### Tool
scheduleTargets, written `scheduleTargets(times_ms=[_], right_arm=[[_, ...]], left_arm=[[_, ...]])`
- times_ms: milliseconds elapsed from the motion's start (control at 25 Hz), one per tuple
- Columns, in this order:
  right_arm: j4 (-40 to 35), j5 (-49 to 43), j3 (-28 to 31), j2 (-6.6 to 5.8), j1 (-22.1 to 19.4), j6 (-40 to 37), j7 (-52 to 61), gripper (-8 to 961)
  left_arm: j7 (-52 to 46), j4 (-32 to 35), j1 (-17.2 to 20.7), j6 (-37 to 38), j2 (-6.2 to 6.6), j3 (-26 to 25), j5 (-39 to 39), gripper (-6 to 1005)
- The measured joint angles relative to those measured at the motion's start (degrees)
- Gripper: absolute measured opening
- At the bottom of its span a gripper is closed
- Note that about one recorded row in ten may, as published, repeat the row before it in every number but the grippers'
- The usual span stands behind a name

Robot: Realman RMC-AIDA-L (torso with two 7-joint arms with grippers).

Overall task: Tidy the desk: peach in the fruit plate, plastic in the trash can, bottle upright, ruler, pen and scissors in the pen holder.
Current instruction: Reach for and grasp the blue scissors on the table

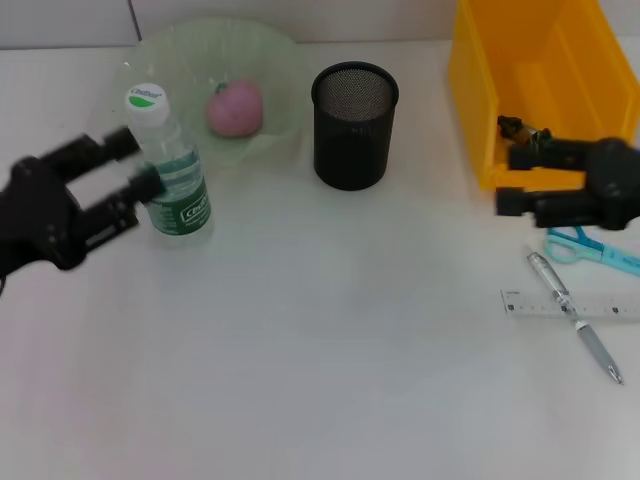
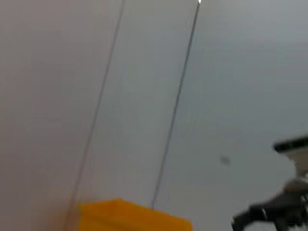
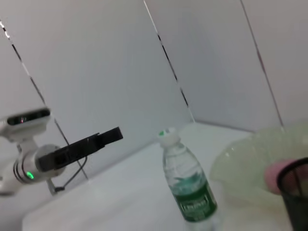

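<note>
The clear bottle (image 1: 172,170) with a green label stands upright left of centre; it also shows in the right wrist view (image 3: 186,190). My left gripper (image 1: 138,165) is open, fingers spread just left of the bottle, with a small gap to it in the right wrist view (image 3: 84,147). The pink peach (image 1: 236,108) lies in the green fruit plate (image 1: 275,60). The black mesh pen holder (image 1: 354,125) stands at the centre back. My right gripper (image 1: 512,180) is open and empty by the front of the yellow bin (image 1: 540,70). Blue scissors (image 1: 592,250), a pen (image 1: 590,340) and a clear ruler (image 1: 530,303) lie at the right. Some plastic shows.
The pen lies across the ruler, with the scissors just behind them under my right arm. The yellow bin fills the back right corner and also shows in the left wrist view (image 2: 130,216). A white wall stands behind the table.
</note>
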Motion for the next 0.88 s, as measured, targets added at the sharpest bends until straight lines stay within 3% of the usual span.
scheduleTargets(times_ms=[80,120,160,240,400,640,880], right_arm=[[-15.1,-8.1,0.0,-0.11,0.4,-3.8,11.0,835],[-15.1,-8.1,0.0,-0.11,0.4,-3.8,11.0,835],[-20.9,-13.2,-0.2,0.05,1.1,-5.3,14.7,835],[-28.8,-22.4,-1.2,0.50,2.6,-7.6,18.9,835],[-38.0,-36.5,-6.8,1.64,4.7,-10.4,21.3,834],[-34.4,-47.7,-15.2,2.29,6.3,-5.0,21.8,834],[-25.9,-50.3,-17.5,2.31,7.1,4.6,21.8,833]], left_arm=[[-2.4,1.9,-0.2,-0.4,0.30,0.0,4.1,582],[-2.4,1.9,-0.2,-0.4,0.30,0.0,4.1,581],[-5.6,4.0,-1.0,-1.5,0.36,-0.1,10.7,581],[-6.5,4.2,-2.1,-2.5,0.03,-0.1,14.4,581],[-6.8,4.2,-2.6,-3.1,-0.09,-0.2,15.6,580],[-9.7,4.2,-5.0,-5.7,-1.17,-0.2,19.4,579],[-11.8,4.3,-6.9,-6.0,-1.70,0.1,21.7,578]])
